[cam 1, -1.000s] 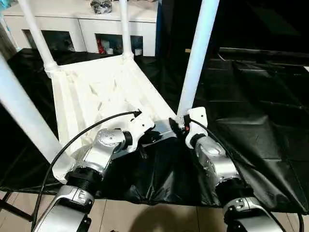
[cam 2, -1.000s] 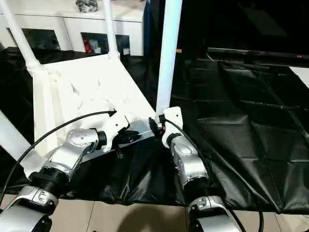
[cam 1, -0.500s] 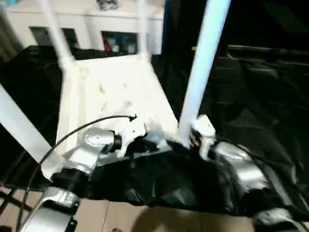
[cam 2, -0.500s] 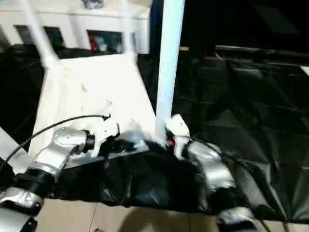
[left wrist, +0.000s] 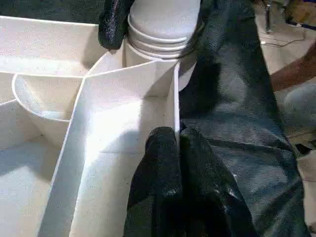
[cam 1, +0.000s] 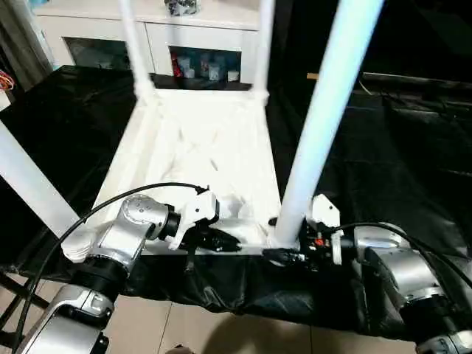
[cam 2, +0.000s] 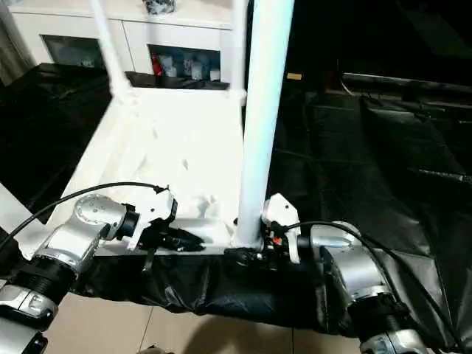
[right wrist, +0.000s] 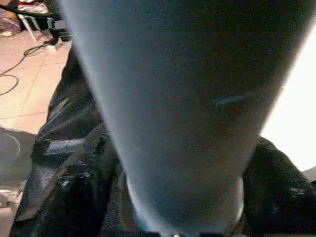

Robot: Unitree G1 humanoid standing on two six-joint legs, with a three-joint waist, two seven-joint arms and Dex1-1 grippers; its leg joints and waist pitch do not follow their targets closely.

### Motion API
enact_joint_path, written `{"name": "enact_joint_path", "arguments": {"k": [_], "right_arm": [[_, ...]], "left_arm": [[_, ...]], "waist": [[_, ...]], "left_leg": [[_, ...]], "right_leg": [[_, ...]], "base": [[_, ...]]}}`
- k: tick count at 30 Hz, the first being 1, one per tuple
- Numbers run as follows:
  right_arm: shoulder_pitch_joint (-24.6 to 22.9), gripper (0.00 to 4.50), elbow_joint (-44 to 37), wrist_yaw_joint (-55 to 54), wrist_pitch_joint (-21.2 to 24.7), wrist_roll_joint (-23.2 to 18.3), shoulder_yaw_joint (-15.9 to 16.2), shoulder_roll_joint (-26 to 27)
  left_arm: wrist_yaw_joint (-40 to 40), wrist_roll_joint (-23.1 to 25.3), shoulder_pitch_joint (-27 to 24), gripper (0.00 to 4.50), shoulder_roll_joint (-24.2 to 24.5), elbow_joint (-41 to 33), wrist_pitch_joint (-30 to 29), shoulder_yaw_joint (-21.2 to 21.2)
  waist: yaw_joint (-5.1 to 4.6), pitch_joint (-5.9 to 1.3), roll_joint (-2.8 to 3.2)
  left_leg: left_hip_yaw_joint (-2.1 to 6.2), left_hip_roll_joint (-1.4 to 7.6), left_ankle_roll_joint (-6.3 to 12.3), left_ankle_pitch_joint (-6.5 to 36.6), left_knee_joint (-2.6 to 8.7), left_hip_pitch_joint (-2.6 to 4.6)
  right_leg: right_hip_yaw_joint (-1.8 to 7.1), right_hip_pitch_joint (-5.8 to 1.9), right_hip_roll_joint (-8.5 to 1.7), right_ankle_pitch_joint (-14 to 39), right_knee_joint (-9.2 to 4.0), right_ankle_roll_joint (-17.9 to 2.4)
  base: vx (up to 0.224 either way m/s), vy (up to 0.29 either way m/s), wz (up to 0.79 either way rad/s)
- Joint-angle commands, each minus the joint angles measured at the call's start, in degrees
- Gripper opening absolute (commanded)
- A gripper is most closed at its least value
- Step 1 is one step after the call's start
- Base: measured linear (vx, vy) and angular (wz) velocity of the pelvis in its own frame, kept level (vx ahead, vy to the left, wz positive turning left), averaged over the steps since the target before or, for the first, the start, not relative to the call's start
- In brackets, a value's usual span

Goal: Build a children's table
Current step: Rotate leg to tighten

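Presently upside down on the black-sheeted folding counter: the small white plastic children's table, ribbed underside up, all four tapered white tube legs standing in the corner sockets. Left hand closed tight, nipping the thin near rim wall just beside the corner. Right hand clamped round the foot of the near right leg, one black finger pressed against the ringed collar where it enters the socket. Likely trouble from here: sideways pull at the foot of so long a tube, levering it crooked or working it loose in the socket rather than seating it. Could also drag the light top across the slick sheet toward the near edge, already close. Thin pinch on the rim prone to slipping off under any twist, leaving nothing to brace against. Hard to tell whether fully seated; hidden behind the fingers.
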State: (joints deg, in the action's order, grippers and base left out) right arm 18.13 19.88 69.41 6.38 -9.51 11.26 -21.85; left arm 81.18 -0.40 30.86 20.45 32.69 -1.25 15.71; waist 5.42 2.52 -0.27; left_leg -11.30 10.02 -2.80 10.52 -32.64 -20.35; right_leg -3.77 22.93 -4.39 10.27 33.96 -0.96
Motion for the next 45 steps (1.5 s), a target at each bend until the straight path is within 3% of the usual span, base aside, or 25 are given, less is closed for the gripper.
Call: {"name": "enact_joint_path", "arguments": {"k": [1, 8, 13, 14, 19, 21, 24, 25, 26, 28, 31, 32, 33, 34, 39, 45], "right_arm": [[-0.9, 3.10, -1.7, 3.1, 1.3, -0.5, 3.9, 0.5], [-1.8, 2.77, -1.7, 2.2, 2.0, -1.1, 3.6, 1.6], [-1.9, 2.74, -0.4, -3.3, 2.2, -0.7, 1.8, 4.2], [-1.9, 2.74, -0.2, -4.4, 2.4, -0.7, 1.5, 4.7], [1.4, 2.74, 6.6, -20.5, 3.3, 0.8, -3.1, 11.8], [2.2, 2.73, 8.1, -23.8, 3.3, 0.9, -4.1, 13.3], [4.0, 2.73, 11.0, -30.3, 2.8, 1.5, -5.7, 16.9], [5.6, 2.73, 13.4, -36.3, 2.8, 2.3, -6.6, 20.3], [6.6, 2.73, 14.8, -39.9, 3.0, 3.0, -7.3, 22.3], [7.1, 2.73, 15.5, -41.0, 2.8, 3.0, -7.5, 23.4], [7.5, 2.73, 16.3, -42.1, 0.0, 5.2, -5.1, 26.2], [7.4, 2.73, 16.3, -41.8, -0.3, 5.2, -4.8, 26.4], [7.3, 3.29, 16.2, -41.6, -0.4, 5.1, -4.6, 26.6], [7.1, 3.29, 15.8, -40.8, -0.2, 4.5, -4.8, 26.5], [6.3, 3.80, 13.7, -36.0, 0.3, 3.7, -5.3, 23.7], [3.0, 3.80, 7.3, -19.8, 1.0, 1.5, -2.3, 14.5]], "left_arm": [[0.8, -1.3, 1.0, 0.00, -1.1, -2.2, 0.6, 1.7], [-1.4, -0.7, 1.2, 0.00, -1.8, -1.1, 1.3, 1.2], [-9.5, 1.3, 2.6, 0.00, -4.5, 1.8, 3.1, -0.2], [-10.4, 1.6, 2.8, 0.00, -4.8, 2.0, 3.3, -0.4], [-18.2, 3.9, 4.2, 0.00, -8.2, 3.2, 1.6, -0.3], [-20.3, 4.7, 4.6, 0.00, -8.9, 3.6, 1.3, -0.1], [-23.5, 5.3, 5.2, 0.00, -10.9, 4.4, 0.7, 0.0], [-26.5, 5.8, 5.5, 0.00, -12.8, 4.3, -0.2, -0.1], [-28.0, 6.0, 5.6, 0.00, -13.8, 4.1, -0.7, -0.2], [-28.3, 6.2, 5.4, 0.00, -14.3, 3.9, -0.8, 0.1], [-30.2, 7.4, 4.6, 0.00, -15.9, 2.9, -0.7, 1.2], [-30.1, 7.3, 4.4, 0.00, -16.1, 2.7, -0.7, 1.3], [-30.1, 7.2, 4.3, 0.00, -16.2, 2.6, -0.7, 1.3], [-29.8, 7.1, 4.1, 0.00, -16.1, 2.5, -0.6, 1.4], [-26.6, 6.6, 3.6, 0.00, -14.0, 2.3, 0.3, 1.4], [-18.1, 4.2, 3.5, 0.00, -9.5, 2.8, 2.7, 0.6]], "waist": [[-0.05, -3.01, -0.19], [-0.05, -3.08, -0.19], [0.08, -2.85, -0.30], [-0.12, -2.66, -0.39], [-1.09, -2.57, -0.53], [-2.03, -2.44, -0.43], [-2.80, -2.54, -0.50], [-3.14, -2.59, -0.47], [-3.54, -2.62, -0.41], [-3.80, -2.73, -0.45], [-3.57, -2.84, -0.44], [-3.54, -2.95, -0.63], [-3.48, -2.95, -0.58], [-3.46, -2.90, -0.52], [-3.42, -2.75, -0.45], [-3.09, -2.93, -0.62]], "left_leg": [[1.35, 3.69, 3.21, 13.2, 3.59, 0.39], [1.40, 3.67, 2.89, 13.1, 3.56, 0.40], [1.37, 3.68, 2.61, 14.6, 3.60, 0.71], [1.54, 3.56, 1.91, 16.3, 3.73, 0.81], [2.12, 3.40, 0.15, 18.7, 4.04, 0.74], [2.46, 3.27, -0.68, 20.4, 4.16, 0.69], [2.39, 3.26, -0.12, 20.1, 4.09, 0.57], [2.43, 3.24, -0.17, 19.8, 4.13, 0.27], [2.45, 3.21, -0.59, 19.8, 4.14, 0.40], [2.43, 3.12, -0.56, 19.4, 4.06, 0.28], [2.01, 3.14, 0.47, 18.3, 3.92, 0.48], [1.89, 3.18, 0.89, 17.6, 3.86, 0.43], [1.84, 3.16, 1.11, 17.2, 3.84, 0.47], [1.76, 3.16, 1.51, 16.8, 3.84, 0.40], [1.83, 3.18, 1.45, 17.9, 3.92, 0.45], [1.62, 3.21, 3.18, 16.2, 3.73, 0.30]], "right_leg": [[2.91, -2.62, -4.42, 15.3, -4.28, -11.9], [2.88, -2.64, -4.43, 15.4, -4.27, -11.8], [2.92, -2.31, -4.47, 18.4, -4.68, -11.1], [2.88, -2.18, -4.53, 22.3, -5.10, -10.1], [2.72, -2.12, -4.86, 28.4, -5.65, -7.8], [2.48, -1.97, -4.81, 31.5, -6.05, -6.3], [2.71, -1.84, -4.80, 29.3, -6.04, -7.0], [2.64, -2.05, -4.70, 28.1, -5.79, -7.4], [2.60, -1.92, -4.63, 27.5, -5.69, -7.8], [2.61, -2.10, -4.62, 26.6, -5.59, -8.1], [2.93, -1.95, -4.48, 22.3, -5.43, -9.1], [2.97, -2.08, -4.44, 20.2, -5.19, -9.7], [2.99, -2.09, -4.36, 19.3, -5.09, -10.0], [3.00, -2.16, -4.33, 18.2, -5.01, -10.5], [2.97, -2.15, -4.40, 21.3, -5.32, -9.8], [3.10, -2.53, -4.31, 16.7, -4.88, -10.8]], "base": [[0.000, 0.000, 0.00], [0.000, 0.000, 0.00], [0.000, 0.000, 0.00], [0.000, 0.000, 0.00], [0.000, 0.000, 0.00], [0.000, 0.000, 0.00], [0.000, 0.000, 0.00], [0.000, 0.000, 0.00], [0.000, 0.000, 0.00], [0.000, 0.000, 0.00], [0.000, 0.000, 0.00], [0.000, 0.000, 0.00], [0.000, 0.000, 0.00], [0.000, 0.000, 0.00], [0.000, 0.000, 0.00], [0.000, 0.000, 0.00]]}}
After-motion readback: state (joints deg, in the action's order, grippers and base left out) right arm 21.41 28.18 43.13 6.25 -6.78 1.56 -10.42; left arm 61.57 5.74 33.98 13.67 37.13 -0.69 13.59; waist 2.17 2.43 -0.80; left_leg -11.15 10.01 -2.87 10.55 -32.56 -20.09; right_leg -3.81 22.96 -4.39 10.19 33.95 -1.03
